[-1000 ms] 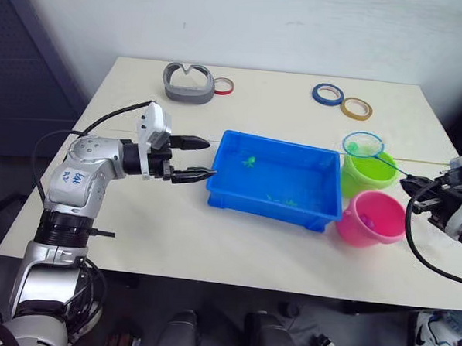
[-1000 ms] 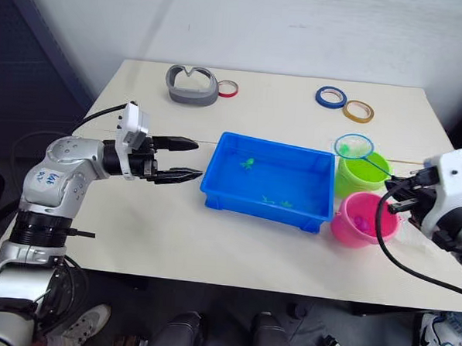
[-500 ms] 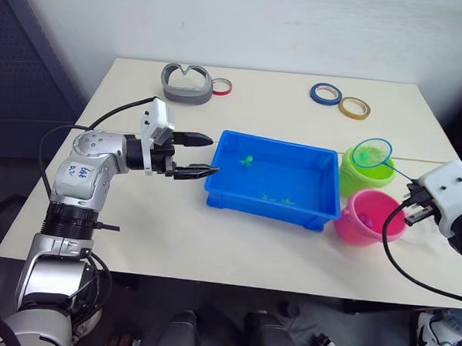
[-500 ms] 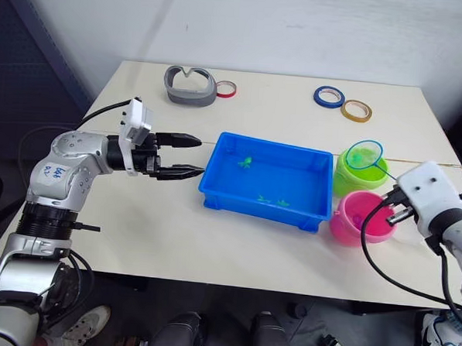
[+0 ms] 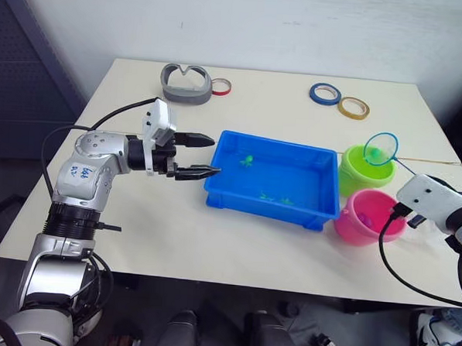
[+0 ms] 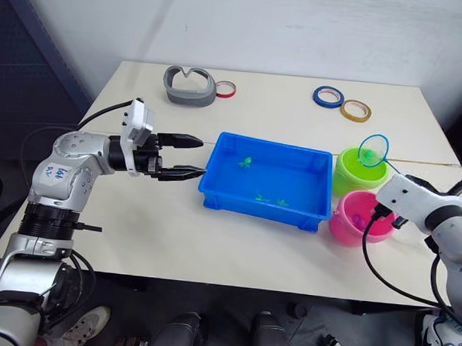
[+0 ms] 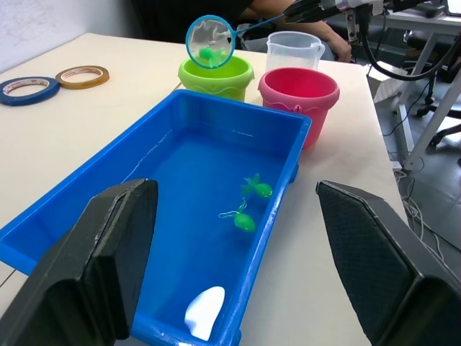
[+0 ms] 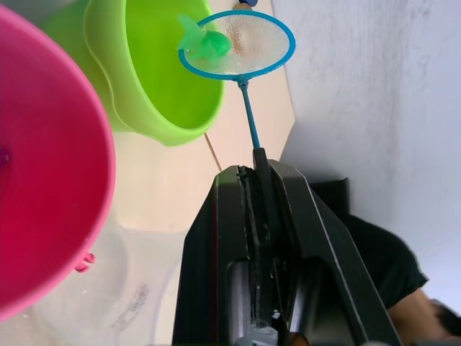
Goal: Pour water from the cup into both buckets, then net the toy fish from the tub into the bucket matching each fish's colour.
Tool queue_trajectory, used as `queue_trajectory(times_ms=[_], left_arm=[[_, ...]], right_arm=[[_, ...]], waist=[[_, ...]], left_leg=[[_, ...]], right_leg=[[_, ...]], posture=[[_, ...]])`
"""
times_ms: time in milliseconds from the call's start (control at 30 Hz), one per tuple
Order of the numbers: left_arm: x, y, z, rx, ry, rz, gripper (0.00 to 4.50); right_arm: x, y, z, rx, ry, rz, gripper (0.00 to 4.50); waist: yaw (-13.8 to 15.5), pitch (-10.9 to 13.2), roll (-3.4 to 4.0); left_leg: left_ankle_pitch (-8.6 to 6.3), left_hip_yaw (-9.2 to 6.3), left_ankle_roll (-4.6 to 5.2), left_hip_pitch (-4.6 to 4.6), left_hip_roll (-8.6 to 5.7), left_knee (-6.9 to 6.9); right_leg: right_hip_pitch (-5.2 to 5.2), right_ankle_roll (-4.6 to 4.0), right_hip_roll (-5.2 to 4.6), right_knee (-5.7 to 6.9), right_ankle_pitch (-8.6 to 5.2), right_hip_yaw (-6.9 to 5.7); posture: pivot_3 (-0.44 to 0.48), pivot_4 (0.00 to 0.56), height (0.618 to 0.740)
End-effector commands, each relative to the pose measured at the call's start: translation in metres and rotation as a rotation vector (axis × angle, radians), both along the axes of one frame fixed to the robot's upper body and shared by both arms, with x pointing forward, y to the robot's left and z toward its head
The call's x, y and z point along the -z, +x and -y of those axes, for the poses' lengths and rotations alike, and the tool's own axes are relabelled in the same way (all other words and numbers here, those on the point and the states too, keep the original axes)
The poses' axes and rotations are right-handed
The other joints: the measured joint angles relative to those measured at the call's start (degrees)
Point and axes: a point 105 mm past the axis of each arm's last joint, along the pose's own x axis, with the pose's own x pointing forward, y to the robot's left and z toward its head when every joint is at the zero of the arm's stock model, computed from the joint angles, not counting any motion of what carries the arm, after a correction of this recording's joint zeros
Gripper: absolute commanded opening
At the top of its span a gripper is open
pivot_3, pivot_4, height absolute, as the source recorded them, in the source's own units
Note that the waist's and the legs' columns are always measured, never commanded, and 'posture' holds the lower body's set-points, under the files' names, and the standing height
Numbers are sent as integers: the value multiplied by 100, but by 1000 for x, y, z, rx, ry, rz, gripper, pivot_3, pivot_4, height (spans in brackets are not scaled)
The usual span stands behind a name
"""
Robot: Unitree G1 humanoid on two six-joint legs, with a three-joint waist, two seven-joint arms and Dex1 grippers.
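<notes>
The blue tub [image 5: 264, 209] stands mid-table with water and green toy fish [image 7: 257, 188] in it. To its right are the lime green bucket [image 5: 353, 178] and, nearer, the pink bucket [image 5: 358, 228]. My right gripper [image 8: 258, 173] is shut on the thin handle of the net [image 5: 382, 149]. The blue hoop is tilted above the green bucket, with one green fish [image 8: 206, 44] in its mesh. The clear cup [image 7: 293, 49] stands to the right of the pink bucket. My left gripper [image 5: 205, 156] is open, just left of the tub's left wall, holding nothing.
A grey curved object [image 5: 186, 83] and a red tape ring [image 5: 222, 86] lie at the table's back left. Blue [image 5: 326, 93] and yellow [image 5: 353, 108] tape rings lie at the back right. The buckets sit close to the table's right edge.
My right wrist has rolled, tipping the net's hoop from nearly flat to steeply tilted over the green bucket. The left gripper has hardly moved and stays open.
</notes>
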Motion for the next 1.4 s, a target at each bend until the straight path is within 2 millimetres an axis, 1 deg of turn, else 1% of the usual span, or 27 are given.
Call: queue_trajectory(times_ms=[33,267,400,533,600,700,767,867,967,1100,1200,1267,1400], left_arm=[[-7,-5,4,21,1,34,3841],[-7,-6,4,19,3,34,3841],[-7,-6,5,19,3,34,3841],[-7,-6,4,20,3,32,3841],[-7,-6,4,18,3,32,3841],[-7,-7,0,15,2,29,3841],[-6,-10,-8,13,12,14,3841],[-5,-16,-18,27,33,-16,3841],[1,-23,-27,40,73,-60,3841],[3,-30,-32,46,84,-96,3841],[6,-35,-35,39,95,-101,3841],[11,-38,-38,23,117,-96,3841],[17,-45,-42,11,129,-104,3841]], right_arm=[[-14,1,-2,-34,-166,51,0],[-20,0,1,-57,-354,63,0],[-16,-2,3,-66,-410,41,0],[-15,-4,2,-66,-336,44,0],[-21,-6,0,-64,-265,51,0],[-35,-9,-2,-76,-165,63,0],[-47,-12,-12,-125,-48,58,0],[-55,-14,-27,-203,74,19,0],[-53,-14,-45,-299,164,-58,0],[-43,-11,-61,-377,225,-153,0],[-29,-6,-73,-429,224,-222,0],[-18,-2,-79,-455,215,-265,0],[-2,4,-85,-490,192,-319,0]], waist=[[-1,0,0],[0,0,0],[-2,0,0],[-2,0,0],[-4,0,0],[-7,0,0],[-6,0,0],[-64,0,0],[-89,0,0],[-120,0,0],[-129,0,0],[-132,0,0],[-145,0,0]], left_leg=[[0,0,0,0,0,0],[1,4,-2,3,0,1],[2,8,-4,8,1,1],[2,9,-4,9,1,2],[2,9,-4,10,1,3],[3,9,-4,13,3,3],[3,7,-4,14,3,4],[3,7,-5,21,8,2],[2,-7,-5,23,13,3],[2,-10,-6,22,10,3],[2,-12,-5,21,7,4],[2,-13,-5,21,7,2],[2,-12,-5,22,8,-2]], right_leg=[[0,0,0,0,0,0],[1,0,4,2,0,-2],[2,0,7,5,0,-1],[3,0,8,7,0,-1],[4,0,9,7,0,-1],[7,0,12,8,0,-1],[9,0,12,10,0,-1],[14,0,16,11,0,-1],[22,0,17,10,0,2],[24,0,7,8,0,6],[25,0,2,6,0,5],[25,0,1,7,0,5],[21,-1,1,7,0,5]], posture=[[0,150,740],[0,150,740],[0,150,740],[0,150,740],[0,150,740],[0,150,740],[0,150,740],[0,150,740],[0,150,740],[0,150,740],[0,150,740],[0,150,740],[0,150,740]])
